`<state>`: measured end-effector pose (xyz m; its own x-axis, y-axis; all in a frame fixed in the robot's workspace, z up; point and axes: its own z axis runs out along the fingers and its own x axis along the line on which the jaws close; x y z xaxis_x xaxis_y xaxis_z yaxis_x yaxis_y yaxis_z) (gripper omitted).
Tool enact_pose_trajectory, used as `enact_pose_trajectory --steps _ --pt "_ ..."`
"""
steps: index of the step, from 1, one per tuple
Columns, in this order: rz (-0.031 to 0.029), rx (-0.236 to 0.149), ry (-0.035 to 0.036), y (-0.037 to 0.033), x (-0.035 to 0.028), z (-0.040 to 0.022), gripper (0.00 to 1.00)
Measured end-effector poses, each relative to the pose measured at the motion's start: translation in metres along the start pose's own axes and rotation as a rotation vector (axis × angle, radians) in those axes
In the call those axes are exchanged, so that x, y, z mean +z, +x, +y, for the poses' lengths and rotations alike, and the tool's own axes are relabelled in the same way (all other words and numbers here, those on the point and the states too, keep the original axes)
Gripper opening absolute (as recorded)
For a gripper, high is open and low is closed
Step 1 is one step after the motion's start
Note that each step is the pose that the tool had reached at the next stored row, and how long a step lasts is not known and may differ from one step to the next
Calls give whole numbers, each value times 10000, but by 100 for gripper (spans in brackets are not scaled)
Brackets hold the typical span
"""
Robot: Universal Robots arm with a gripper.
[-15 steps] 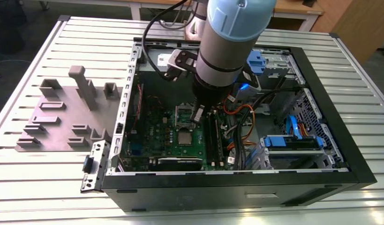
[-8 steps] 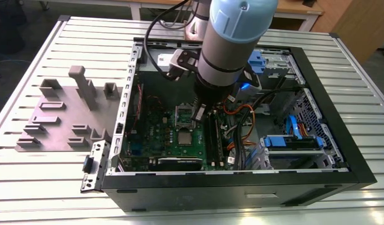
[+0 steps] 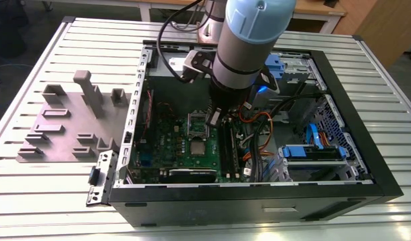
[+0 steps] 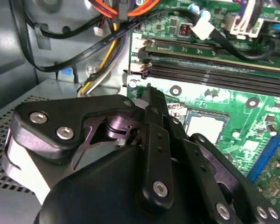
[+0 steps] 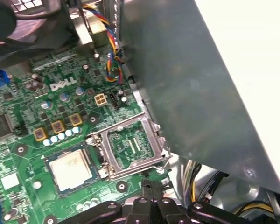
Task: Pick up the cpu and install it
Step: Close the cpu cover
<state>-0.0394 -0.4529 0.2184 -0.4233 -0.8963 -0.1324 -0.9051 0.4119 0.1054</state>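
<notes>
A: Where's the arm?

B: Reaching down into the open computer case (image 3: 135, 90), which lies on a slatted metal table (image 3: 51, 191). The gripper (image 3: 215, 116) hangs just above the green motherboard (image 3: 171, 143), near the top edge of the socket area in the exterior view.

A: Jaws?

B: In the second wrist view the two black fingers (image 4: 154, 140) look pressed together, nothing visible between them. In the first wrist view the fingertips (image 5: 151, 193) meet too.

A: The cpu?

B: The cpu (image 5: 71, 167) sits flat in its socket on the motherboard, silvery top with a pale rim. In the exterior view it's the small grey square (image 3: 195, 147) just below the gripper. Second wrist view shows it as well (image 4: 206, 125), partly behind the fingers.

A: Socket frame?

B: The metal frame (image 5: 133, 147) is swung open, standing tilted beside the cpu, not over it.

A: Anything else?

B: Grey plastic holder blocks (image 3: 71, 120) on the table at the exterior view's left, well apart from the case. Orange and black cables (image 3: 259, 125) run beside the arm.
</notes>
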Motion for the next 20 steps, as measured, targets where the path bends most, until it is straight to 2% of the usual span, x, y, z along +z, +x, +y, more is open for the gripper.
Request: enact_pose_trajectory --steps 3,6,15,18,20 --pt "-87 -3 -40 -19 13 -4 11" --pt "-141 -5 -65 -47 25 -4 11" --pt "-156 -5 -71 -98 73 6 11" --pt "-185 46 -76 -101 81 5 11" --pt "-233 85 -90 -102 85 3 11"
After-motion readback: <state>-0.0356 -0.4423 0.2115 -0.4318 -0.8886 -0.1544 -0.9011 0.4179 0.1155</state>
